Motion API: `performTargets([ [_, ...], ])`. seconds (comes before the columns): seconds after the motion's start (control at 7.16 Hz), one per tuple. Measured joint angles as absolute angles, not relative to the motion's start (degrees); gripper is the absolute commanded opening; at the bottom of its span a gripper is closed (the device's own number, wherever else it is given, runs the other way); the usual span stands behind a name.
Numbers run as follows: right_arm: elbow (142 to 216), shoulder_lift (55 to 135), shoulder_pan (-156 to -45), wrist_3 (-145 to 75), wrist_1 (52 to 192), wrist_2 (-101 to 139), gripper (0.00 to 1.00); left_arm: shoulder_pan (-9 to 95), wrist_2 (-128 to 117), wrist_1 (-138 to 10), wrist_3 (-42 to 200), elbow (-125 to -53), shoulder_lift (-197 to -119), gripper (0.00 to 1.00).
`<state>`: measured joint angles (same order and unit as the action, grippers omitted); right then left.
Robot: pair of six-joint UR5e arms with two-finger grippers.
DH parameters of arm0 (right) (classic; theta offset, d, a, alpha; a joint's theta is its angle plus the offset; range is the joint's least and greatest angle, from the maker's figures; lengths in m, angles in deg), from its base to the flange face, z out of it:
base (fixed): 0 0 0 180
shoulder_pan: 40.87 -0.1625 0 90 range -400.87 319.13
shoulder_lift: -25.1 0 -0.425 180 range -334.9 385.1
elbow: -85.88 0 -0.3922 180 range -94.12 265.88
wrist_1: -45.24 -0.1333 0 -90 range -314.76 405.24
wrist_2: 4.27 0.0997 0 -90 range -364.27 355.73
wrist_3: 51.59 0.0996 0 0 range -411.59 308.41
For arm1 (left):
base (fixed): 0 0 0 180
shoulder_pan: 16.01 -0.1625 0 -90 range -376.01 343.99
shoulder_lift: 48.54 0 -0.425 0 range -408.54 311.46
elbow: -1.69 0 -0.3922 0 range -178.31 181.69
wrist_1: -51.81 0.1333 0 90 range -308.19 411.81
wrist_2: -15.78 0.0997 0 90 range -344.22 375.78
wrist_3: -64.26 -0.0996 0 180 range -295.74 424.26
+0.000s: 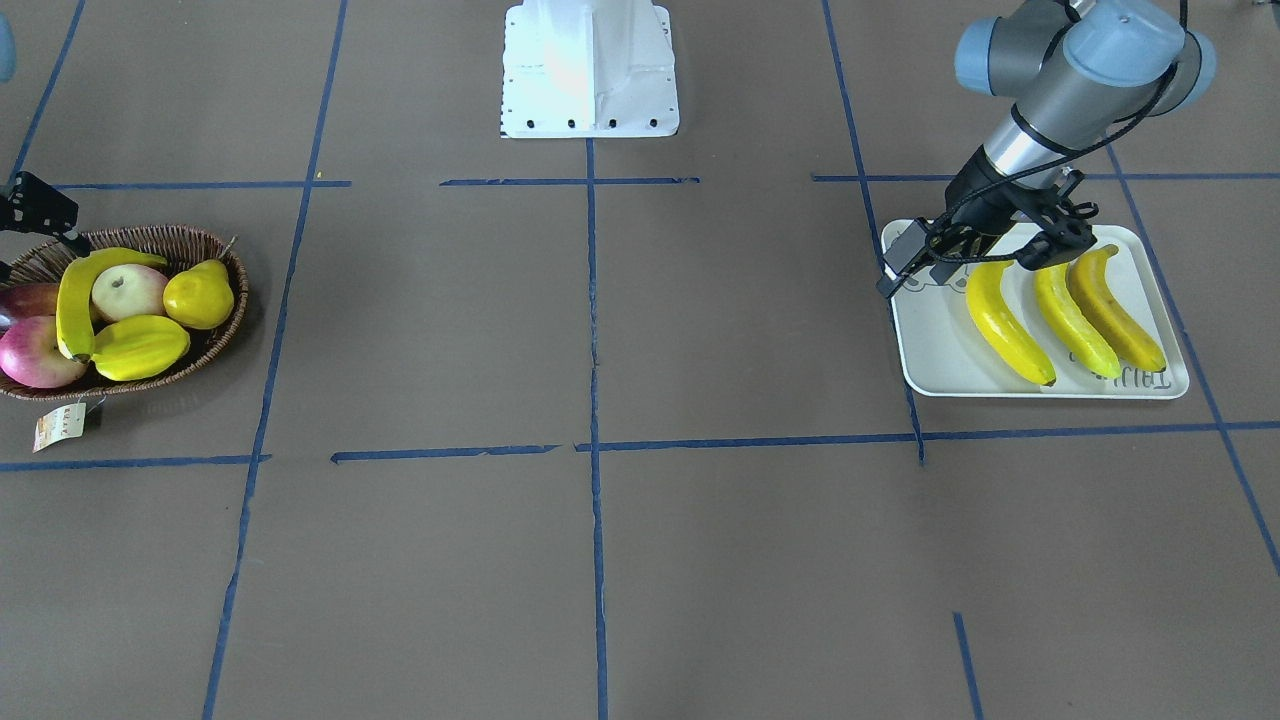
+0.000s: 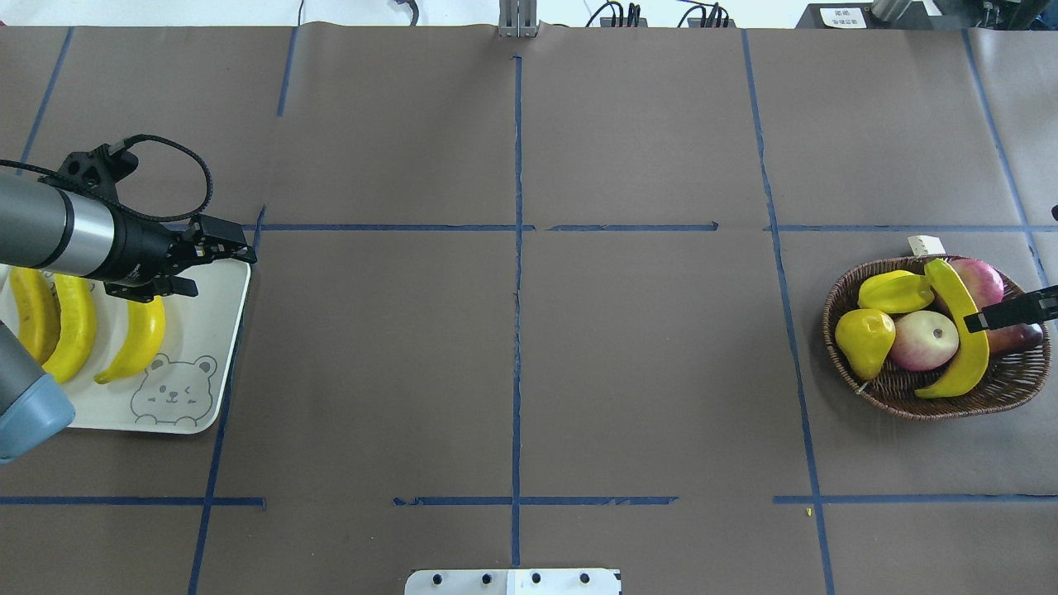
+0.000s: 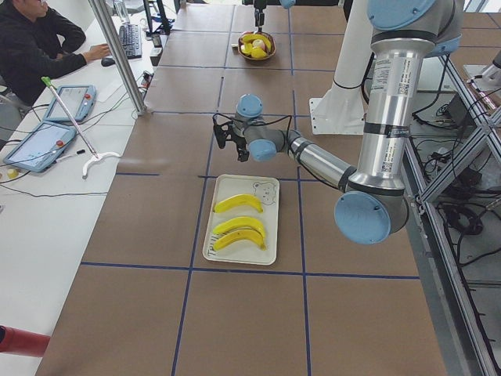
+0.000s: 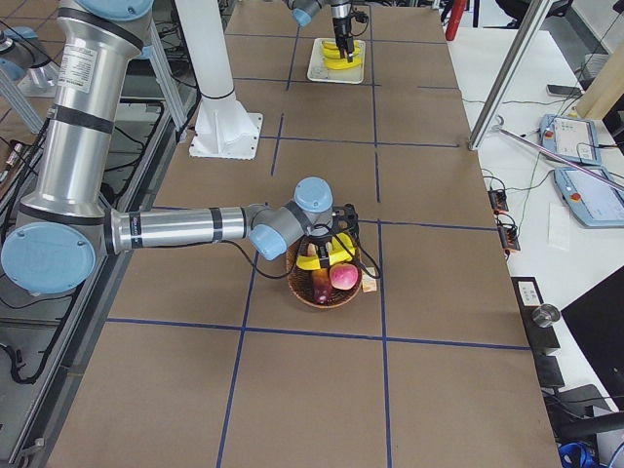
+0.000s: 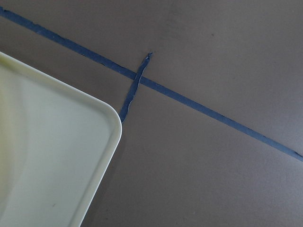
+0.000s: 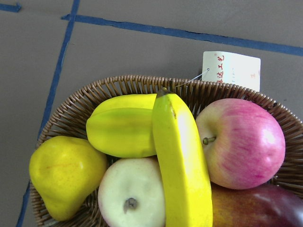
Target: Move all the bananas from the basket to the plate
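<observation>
Three bananas [image 1: 1075, 320] lie side by side on the pale plate [image 1: 940, 360], the outermost more orange-brown. In the overhead view they lie on the plate [image 2: 207, 330] above its bear print. My left gripper [image 2: 235, 248] hovers open and empty over the plate's far corner; its wrist view shows only that corner [image 5: 71, 156]. A fourth banana [image 2: 959, 330] lies across the other fruit in the wicker basket [image 2: 831, 306]. My right gripper [image 1: 40, 225] is open just above this banana [image 6: 182, 165], one finger [image 2: 1012, 312] crossing over it, not gripping.
The basket also holds a yellow starfruit [image 2: 895, 291], a yellow pear [image 2: 864, 339], a pale apple [image 2: 926, 340], a red apple [image 6: 241, 142] and a dark red fruit. A paper tag [image 1: 58, 425] hangs outside it. Blue tape lines cross the brown table.
</observation>
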<state>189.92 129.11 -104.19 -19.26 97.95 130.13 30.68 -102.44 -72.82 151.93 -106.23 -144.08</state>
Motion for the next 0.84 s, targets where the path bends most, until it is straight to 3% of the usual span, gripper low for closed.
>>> performTargets([
  [0.84,182.72,126.75,-104.21,-17.14,94.91,133.86,0.94,30.57,-102.44,-72.82,152.16,-106.36,-144.15,1.00],
])
